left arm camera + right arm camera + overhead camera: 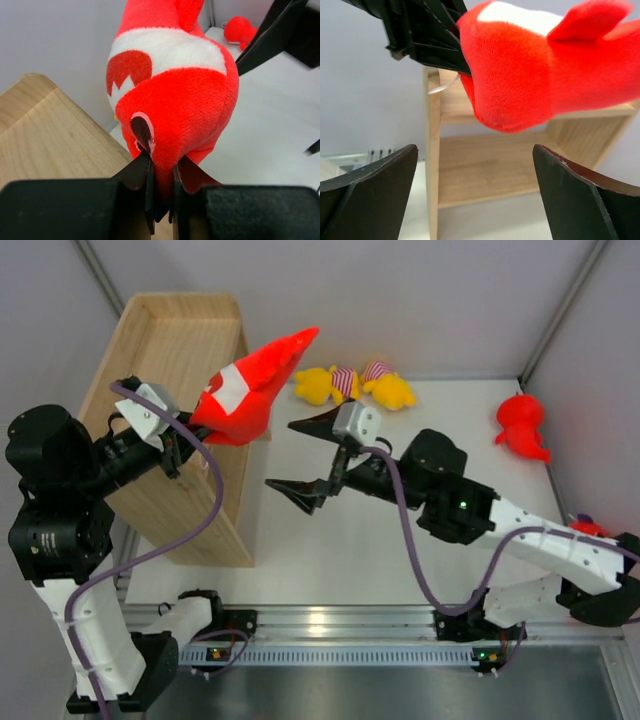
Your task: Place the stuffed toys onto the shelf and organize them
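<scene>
shark (175, 100) in left fingers (149, 186), right fingers (370, 190) (apart)

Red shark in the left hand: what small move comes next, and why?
Probably bring the right hand to the shark, to take it over. The left hand is shut on the shark, which hangs in the air at the shelf's right edge, and the right hand is open, holding nothing.
</scene>
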### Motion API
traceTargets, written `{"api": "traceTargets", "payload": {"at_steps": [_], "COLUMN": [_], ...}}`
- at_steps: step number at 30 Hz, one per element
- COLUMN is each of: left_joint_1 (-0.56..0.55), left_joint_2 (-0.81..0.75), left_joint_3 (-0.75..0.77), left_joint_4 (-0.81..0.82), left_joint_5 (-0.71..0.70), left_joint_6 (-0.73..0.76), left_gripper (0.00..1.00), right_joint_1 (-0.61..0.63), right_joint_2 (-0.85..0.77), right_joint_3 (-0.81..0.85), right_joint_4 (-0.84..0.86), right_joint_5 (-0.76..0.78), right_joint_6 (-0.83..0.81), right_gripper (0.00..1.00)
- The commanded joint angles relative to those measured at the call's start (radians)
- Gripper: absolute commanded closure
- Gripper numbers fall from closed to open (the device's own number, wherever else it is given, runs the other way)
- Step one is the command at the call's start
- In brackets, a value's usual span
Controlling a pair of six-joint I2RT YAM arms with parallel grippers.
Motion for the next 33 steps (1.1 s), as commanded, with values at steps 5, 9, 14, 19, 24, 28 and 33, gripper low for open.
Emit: {"api": "traceTargets", "payload": {"at_steps": [5, 9, 14, 19, 24, 28, 33], "left_joint_1": [0.003, 0.003, 0.003, 0.003, 0.002, 0.003, 0.002], "left_joint_2": [0.049, 0.059, 0.053, 0.035, 0.038, 0.036, 0.04], "left_joint_3": [-0.047, -0.047, -0.057, -0.069, -0.077, -0.077, -0.078], "left_joint_4": [0.069, 0.069, 0.069, 0.069, 0.067, 0.069, 0.069], "left_joint_5": [0.008, 0.062, 0.103, 0.105, 0.111, 0.109, 0.096], "left_joint_6": [0.2, 0.222, 0.218, 0.214, 0.214, 0.217, 0.221], "left_gripper": [1.0, 1.0, 1.0, 1.0, 1.0, 1.0, 1.0], "right_joint_1": [-0.017, -0.018, -0.043, -0.212, -0.284, -0.287, -0.304], "right_joint_2": [-0.255, -0.202, 0.039, 0.254, 0.321, 0.325, 0.234], "right_joint_3": [0.131, 0.333, 0.612, 0.876, 0.873, 0.847, 0.683], "right_joint_4": [-0.414, -0.478, -0.538, -0.607, -0.592, -0.627, -0.586], "right_joint_5": [0.173, 0.273, 0.315, 0.109, -0.093, -0.069, -0.126], "right_joint_6": [0.015, 0.027, 0.012, 0.205, 0.282, 0.281, 0.299], "right_gripper": [0.01, 0.01, 0.01, 0.01, 0.01, 0.04, 0.25]}}
